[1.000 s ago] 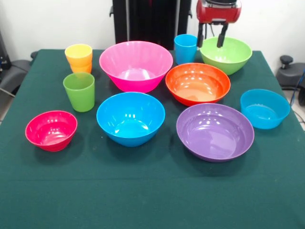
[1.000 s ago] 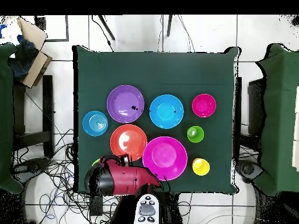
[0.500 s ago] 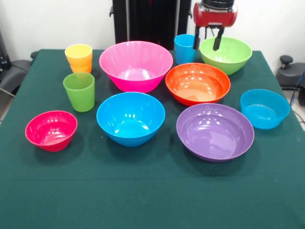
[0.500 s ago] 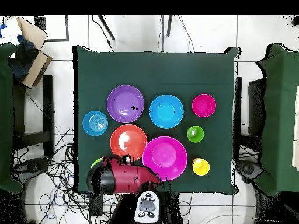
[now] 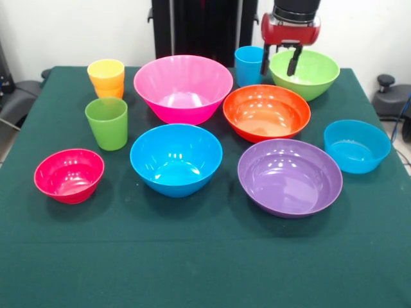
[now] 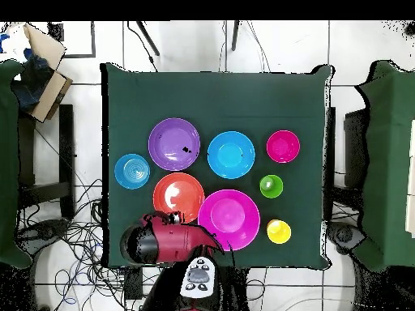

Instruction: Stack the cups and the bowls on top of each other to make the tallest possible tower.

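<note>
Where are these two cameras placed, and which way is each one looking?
Front view: sits across the green-clothed table, facing the robot; only the red tool shows, open above the glossy light green plastic bowl.
Overhead view: hangs above, looking straight down; the red arm enters from the bottom edge.
Shared: both show the large glossy pink plastic bowl, turned half round between them.

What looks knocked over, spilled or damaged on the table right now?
Nothing stands out. All bowls sit upright and apart on the green cloth; the yellow cup is already nested in the orange cup. The open gripper hovers at the light green bowl's rim.
</note>
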Controlling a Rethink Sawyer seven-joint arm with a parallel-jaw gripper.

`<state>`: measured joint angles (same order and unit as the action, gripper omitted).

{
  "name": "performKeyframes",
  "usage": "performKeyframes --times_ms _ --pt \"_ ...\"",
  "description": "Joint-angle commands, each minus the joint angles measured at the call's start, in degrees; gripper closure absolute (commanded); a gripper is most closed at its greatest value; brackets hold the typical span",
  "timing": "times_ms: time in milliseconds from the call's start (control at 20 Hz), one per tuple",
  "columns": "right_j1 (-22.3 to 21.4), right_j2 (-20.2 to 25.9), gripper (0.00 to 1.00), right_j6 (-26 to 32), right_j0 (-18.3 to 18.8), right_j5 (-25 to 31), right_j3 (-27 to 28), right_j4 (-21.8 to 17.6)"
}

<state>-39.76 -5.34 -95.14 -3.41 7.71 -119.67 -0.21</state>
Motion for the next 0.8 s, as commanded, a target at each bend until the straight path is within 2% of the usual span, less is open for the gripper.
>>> performKeyframes --times_ms 50,300,600,800 --pt "1.7 2.0 0.00 -8.4 -1.1 -0.2 5.0 0.3" --pt "2.2 1.4 0.00 -9.0 -2.1 -0.3 5.3 0.7" --pt "6.4 0.6 0.00 -8.1 -2.9 0.7 9.1 0.8" --pt "8.3 0.8 0.00 -8.2 -2.8 -0.8 10.5 0.7"
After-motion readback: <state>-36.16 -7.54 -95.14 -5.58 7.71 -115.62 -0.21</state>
